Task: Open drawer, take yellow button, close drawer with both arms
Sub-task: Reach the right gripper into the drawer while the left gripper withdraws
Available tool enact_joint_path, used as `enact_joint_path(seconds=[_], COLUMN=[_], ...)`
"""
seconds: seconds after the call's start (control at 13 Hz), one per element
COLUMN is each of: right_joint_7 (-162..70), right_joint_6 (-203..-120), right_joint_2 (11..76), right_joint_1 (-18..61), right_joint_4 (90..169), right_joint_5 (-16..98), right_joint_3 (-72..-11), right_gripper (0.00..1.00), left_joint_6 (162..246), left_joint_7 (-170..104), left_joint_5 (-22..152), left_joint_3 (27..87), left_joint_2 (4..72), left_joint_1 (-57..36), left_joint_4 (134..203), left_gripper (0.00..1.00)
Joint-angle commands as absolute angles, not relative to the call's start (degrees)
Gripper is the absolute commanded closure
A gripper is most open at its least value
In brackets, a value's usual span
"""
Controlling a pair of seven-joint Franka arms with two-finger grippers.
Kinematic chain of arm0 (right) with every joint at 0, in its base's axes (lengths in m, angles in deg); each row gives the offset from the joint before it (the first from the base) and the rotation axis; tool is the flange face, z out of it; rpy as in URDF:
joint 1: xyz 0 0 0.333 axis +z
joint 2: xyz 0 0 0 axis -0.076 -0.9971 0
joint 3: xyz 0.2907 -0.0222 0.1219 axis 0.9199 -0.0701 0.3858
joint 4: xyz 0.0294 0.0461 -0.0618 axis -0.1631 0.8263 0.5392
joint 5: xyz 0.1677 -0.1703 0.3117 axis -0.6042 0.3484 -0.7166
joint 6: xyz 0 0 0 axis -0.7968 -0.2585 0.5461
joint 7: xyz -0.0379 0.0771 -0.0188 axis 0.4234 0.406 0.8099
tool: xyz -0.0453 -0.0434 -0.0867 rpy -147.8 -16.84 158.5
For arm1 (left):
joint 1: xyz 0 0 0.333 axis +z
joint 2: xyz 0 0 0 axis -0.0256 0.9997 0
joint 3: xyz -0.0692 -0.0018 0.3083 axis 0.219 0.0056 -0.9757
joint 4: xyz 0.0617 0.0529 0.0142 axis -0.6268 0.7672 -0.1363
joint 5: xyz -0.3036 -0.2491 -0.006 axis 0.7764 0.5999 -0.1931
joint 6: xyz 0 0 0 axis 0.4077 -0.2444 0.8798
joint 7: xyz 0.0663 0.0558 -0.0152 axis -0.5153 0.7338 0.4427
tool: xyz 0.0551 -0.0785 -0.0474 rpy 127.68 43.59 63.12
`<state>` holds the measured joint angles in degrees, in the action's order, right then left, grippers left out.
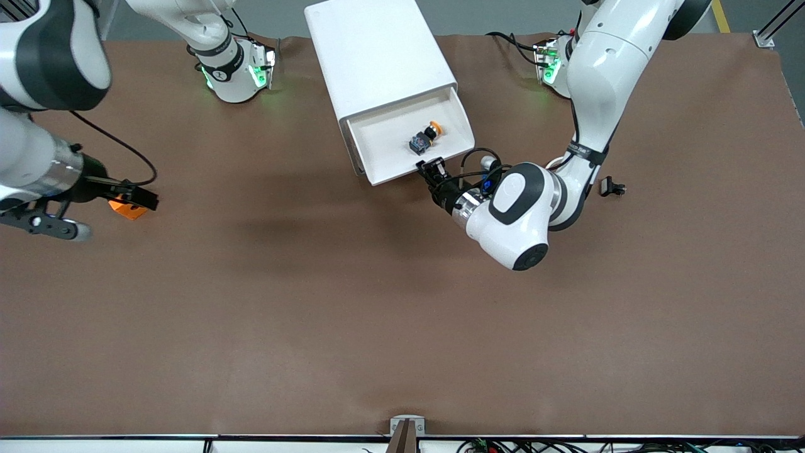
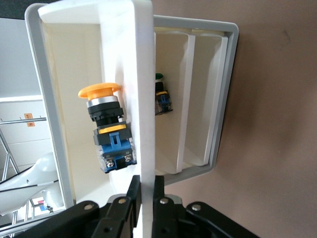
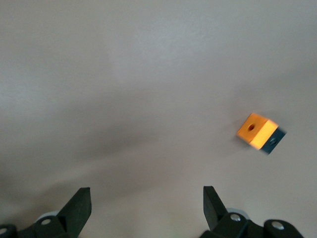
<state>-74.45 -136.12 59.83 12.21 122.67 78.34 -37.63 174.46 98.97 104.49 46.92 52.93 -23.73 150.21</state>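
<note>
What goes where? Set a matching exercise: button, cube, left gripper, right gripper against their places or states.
1 button
2 cube
3 left gripper
4 right gripper

A open, over the table
B in the open drawer
C gripping the drawer's front
D on the table, toward the right arm's end

Pairs: 1-B, 2-D, 3-C, 4-A

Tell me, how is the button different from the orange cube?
The button lies in the open drawer, while the orange cube sits on the bare table. The button has a round orange cap on a black-blue body; the cube is boxy with a hole. Both are small and partly orange.
</note>
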Motion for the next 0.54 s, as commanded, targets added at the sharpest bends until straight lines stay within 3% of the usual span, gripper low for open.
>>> enact_joint_path(seconds=[0.0,0.46], right_joint_7=[-88.64,-121.79], right_joint_6=[-134.58,-138.96], right_joint_2=[60.19,59.93], right_joint_1=[18.92,36.95], right_joint_4=[121.58,121.05], right_joint_5=[74.68,71.42], right_joint_3=[-37.87,-37.87], right_gripper=[0.00,0.00], left_joint_6=[174.41,173.97], left_joint_7=[98.96,95.28], left_joint_5=[104.69,103.47], left_joint_3=[46.20,45.32], left_joint_2=[53.26,53.09], left_joint_1=[-23.44,-20.46], left_joint_4=[147.63,142.19], left_gripper=[0.00,0.00])
